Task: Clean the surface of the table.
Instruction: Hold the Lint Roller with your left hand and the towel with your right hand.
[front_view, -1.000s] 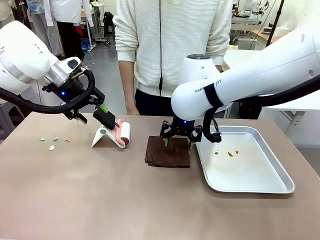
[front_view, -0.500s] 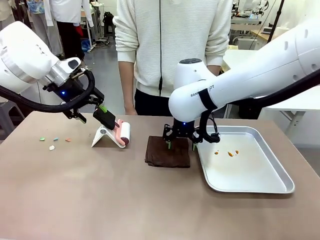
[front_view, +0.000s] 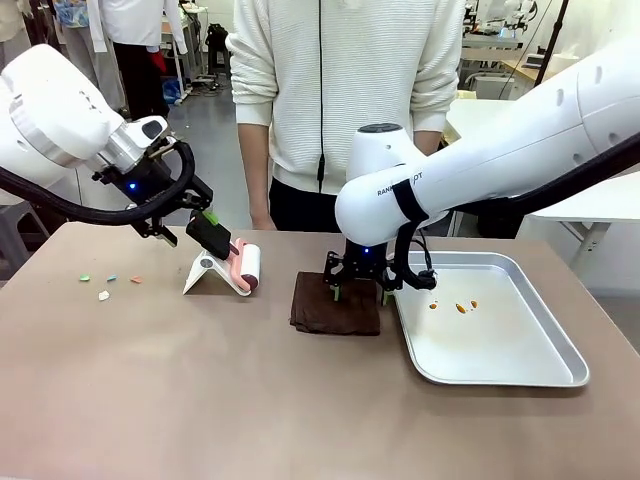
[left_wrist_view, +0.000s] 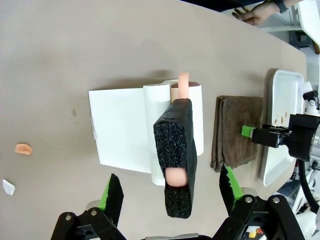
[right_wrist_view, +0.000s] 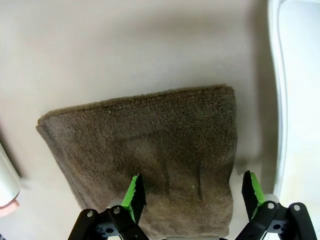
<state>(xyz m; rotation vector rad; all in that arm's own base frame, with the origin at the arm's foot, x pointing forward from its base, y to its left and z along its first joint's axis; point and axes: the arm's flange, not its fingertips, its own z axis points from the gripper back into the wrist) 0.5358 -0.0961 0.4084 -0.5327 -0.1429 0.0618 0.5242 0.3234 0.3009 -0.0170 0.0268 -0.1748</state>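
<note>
Front view: table (front_view: 200, 400) with one cloth (front_view: 335, 312), one tray (front_view: 500, 382), four scraps (front_view: 104, 295)

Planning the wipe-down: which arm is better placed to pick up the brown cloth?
Right. The right gripper hangs open directly over the cloth; the left gripper is open around the lint roller's handle.

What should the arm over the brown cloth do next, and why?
Probably lower a little and shut on the brown cloth. The right gripper hangs open right above it, jaws spread, holding nothing. The cloth lies flat on the table beside the metal tray, so it likely must be gripped before any wiping.
</note>
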